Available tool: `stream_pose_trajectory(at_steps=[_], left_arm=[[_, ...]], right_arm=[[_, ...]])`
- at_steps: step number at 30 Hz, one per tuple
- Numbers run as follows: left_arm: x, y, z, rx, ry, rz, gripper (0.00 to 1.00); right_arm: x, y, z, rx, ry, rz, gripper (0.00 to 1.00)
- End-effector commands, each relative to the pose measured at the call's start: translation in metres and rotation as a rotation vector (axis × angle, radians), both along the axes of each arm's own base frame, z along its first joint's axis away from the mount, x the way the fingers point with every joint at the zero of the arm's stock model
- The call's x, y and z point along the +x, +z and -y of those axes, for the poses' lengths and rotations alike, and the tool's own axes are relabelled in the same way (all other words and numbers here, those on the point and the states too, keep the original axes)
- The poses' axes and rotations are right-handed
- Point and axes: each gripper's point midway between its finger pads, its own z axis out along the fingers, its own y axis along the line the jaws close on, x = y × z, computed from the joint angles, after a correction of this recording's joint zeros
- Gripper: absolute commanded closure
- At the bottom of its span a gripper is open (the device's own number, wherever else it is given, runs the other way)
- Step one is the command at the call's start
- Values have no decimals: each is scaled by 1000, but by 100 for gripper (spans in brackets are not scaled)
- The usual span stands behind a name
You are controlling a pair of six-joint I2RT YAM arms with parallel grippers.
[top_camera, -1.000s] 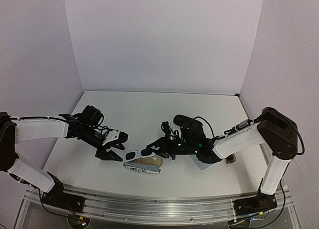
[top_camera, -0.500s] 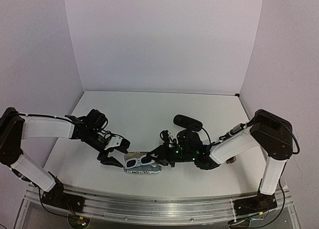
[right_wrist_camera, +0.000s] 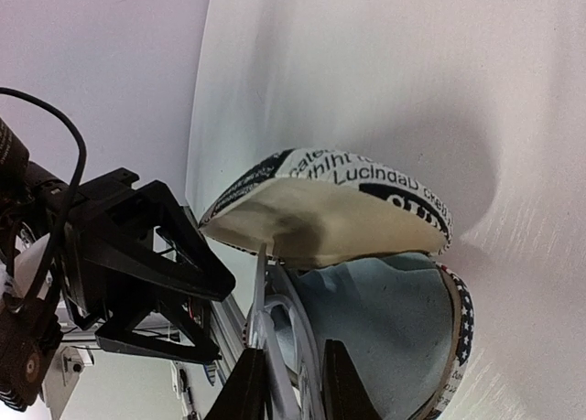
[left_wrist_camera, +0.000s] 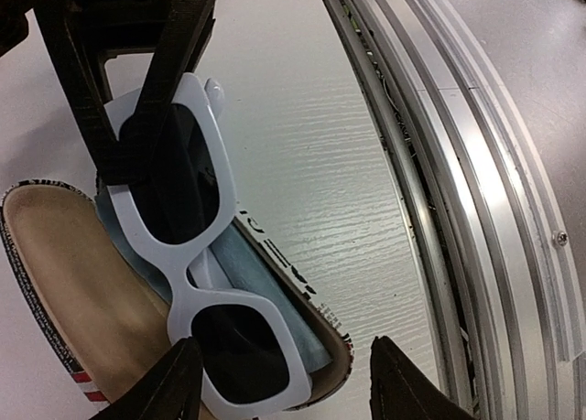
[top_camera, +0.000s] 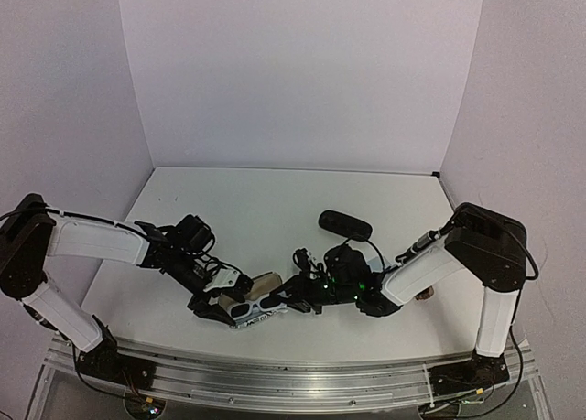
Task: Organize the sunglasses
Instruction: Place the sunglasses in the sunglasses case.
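So, the chunky white-framed sunglasses with dark lenses (left_wrist_camera: 186, 272) are sitting halfway into the open letter-printed oblong case with the tan lining (left_wrist_camera: 288, 275). They're leaning on its near rim, over the light-blue cloth (right_wrist_camera: 385, 338) that's lining the bottom half. The case is lying on the white counter (left_wrist_camera: 330, 164) near the front edge, just in from the aluminium rail (left_wrist_camera: 476, 210).

The right gripper (right_wrist_camera: 293, 385) is pinching the frame at one lens, jaws clamped on it. The left gripper (left_wrist_camera: 288, 383) is hanging at the other end with its jaws spread wide, the case's end and the free lens sitting between them. I can't tell if either finger is actually touching the case.

I'm reading this as the seating step. To do it well, I'd be tipping the held end down and rolling the frame so it's lying flat on the cloth. I'd only be letting go once both lenses are sitting inside the rim. Dragging sideways is probably going to shove the case, since nothing seems to be pinning it, so the left jaws should be bracing the shell or keeping the lid back.

Orientation-wise, the long axis of the sunglasses is running lens to lens along the case's length, roughly side to side across the counter in the top view. The lens fronts are facing up and toward the rail. Whether the temples are folded, I can't see.
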Motion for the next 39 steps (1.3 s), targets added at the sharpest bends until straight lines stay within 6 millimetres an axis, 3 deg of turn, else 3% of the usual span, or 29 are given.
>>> stream_pose_trajectory(at_steps=[1,4,8,12,16,21,25,31,39], left_arm=[[16,19,8,-36,70,57,38],[24,46,14,-101,98,110,35],[54,75,21,-131,262,153,25],[77,62,16,-47,403,138,20],[69,33,8,51,396,76,22],[62,19,10,71,343,50,34],[68,9,9,92,335,88,46],[66,20,16,49,292,98,70],[61,22,17,32,275,109,89]], right_arm=[[-14,-16,2,-27,65,-1,81],[-15,-18,2,-36,72,5,79],[-13,-20,-1,-45,88,21,77],[-14,-19,-3,-45,105,35,77],[-15,-19,-1,-52,103,39,76],[-13,-17,-1,-54,103,59,76],[-11,-16,-4,-56,113,70,75],[-10,-16,-6,-68,124,86,73],[-6,-16,-10,-96,137,117,71]])
